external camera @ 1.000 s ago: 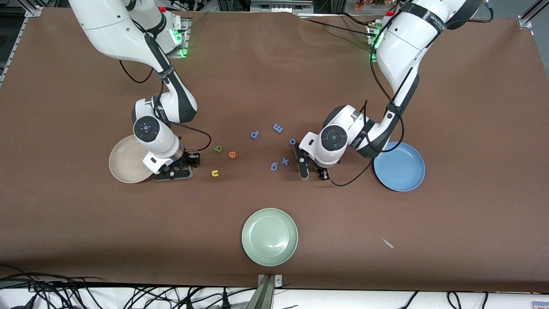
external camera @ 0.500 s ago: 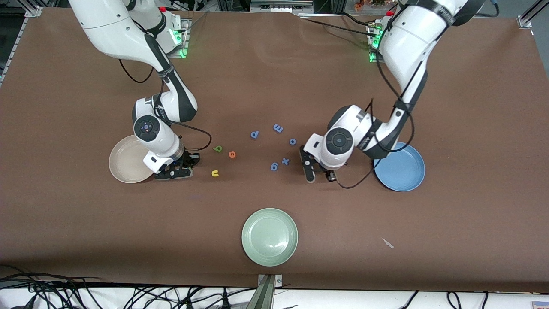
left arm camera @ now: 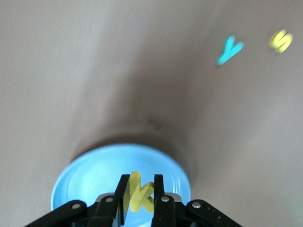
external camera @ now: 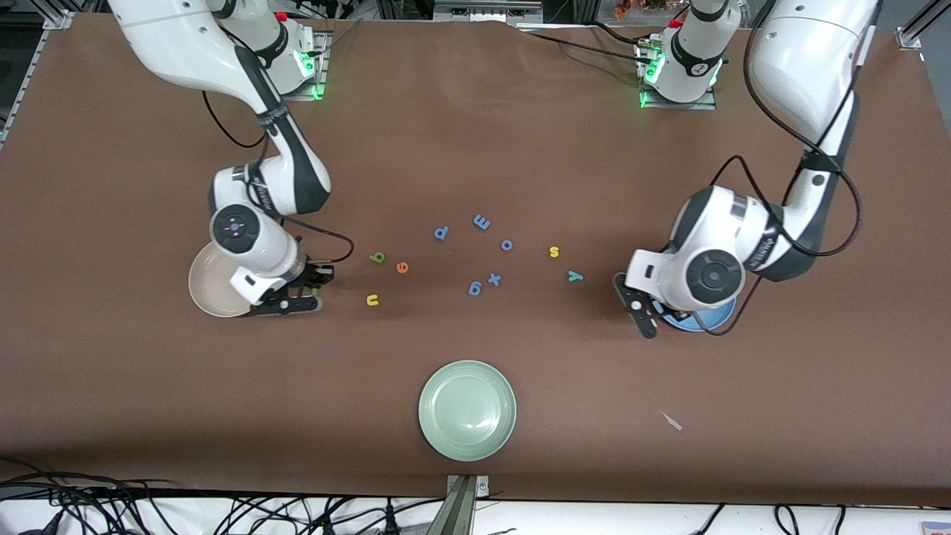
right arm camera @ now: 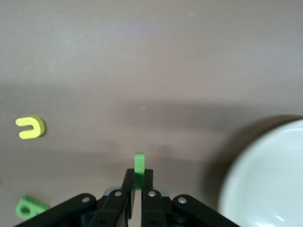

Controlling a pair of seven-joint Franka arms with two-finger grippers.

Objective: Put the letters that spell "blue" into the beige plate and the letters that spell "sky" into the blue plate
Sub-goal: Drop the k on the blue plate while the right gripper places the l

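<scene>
The left gripper (left arm camera: 139, 195), clamped on the yellow k (left arm camera: 139, 191), hangs over the blue plate (left arm camera: 90, 177); the right gripper (right arm camera: 138, 185), clamped on the green l (right arm camera: 139, 165), has the beige plate (external camera: 212, 286) at its 9 o'clock in the front view.

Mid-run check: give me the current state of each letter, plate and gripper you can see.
yellow k: held by left gripper over blue plate
green l: held by right gripper beside beige plate
yellow s, teal y: on table
b, e, u: on table
green plate: empty
</scene>
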